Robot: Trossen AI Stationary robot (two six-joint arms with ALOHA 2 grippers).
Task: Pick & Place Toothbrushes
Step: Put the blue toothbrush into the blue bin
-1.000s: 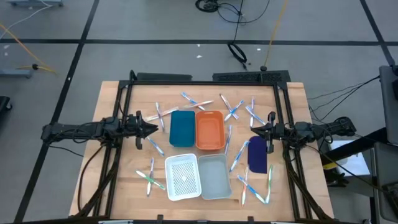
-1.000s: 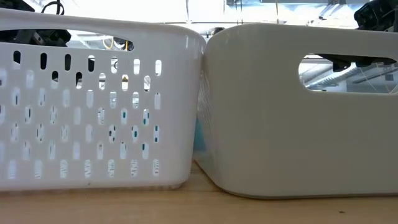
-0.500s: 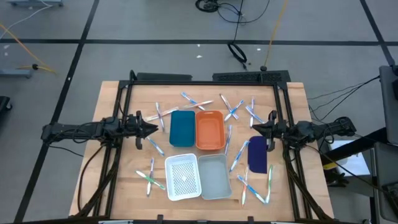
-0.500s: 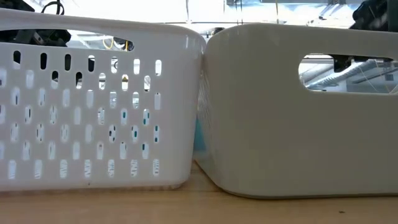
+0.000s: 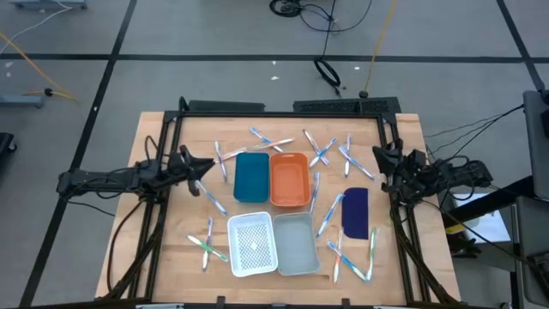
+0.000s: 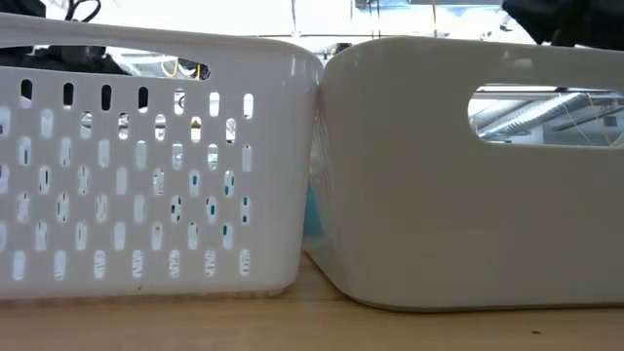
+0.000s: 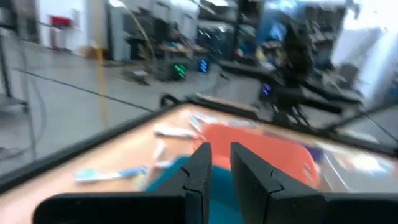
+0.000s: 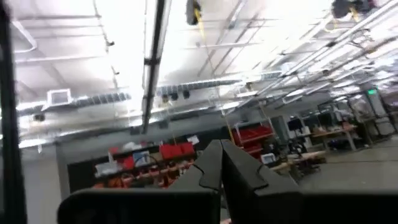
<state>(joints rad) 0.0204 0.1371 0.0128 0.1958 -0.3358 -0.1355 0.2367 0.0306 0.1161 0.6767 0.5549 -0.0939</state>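
you will find the toothbrushes (image 5: 319,153) scattered loose on the table (image 5: 154,137) around the four bins (image 5: 290,180), none held: the left gripper (image 5: 206,166) hangs narrowly parted and empty, the right gripper (image 5: 378,154) clenched, both at the table's sides.

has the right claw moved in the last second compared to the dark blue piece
Yes. In the high view the right claw has swung away from the dark blue piece, toward the table's far edge, and its arm has pulled back outward.
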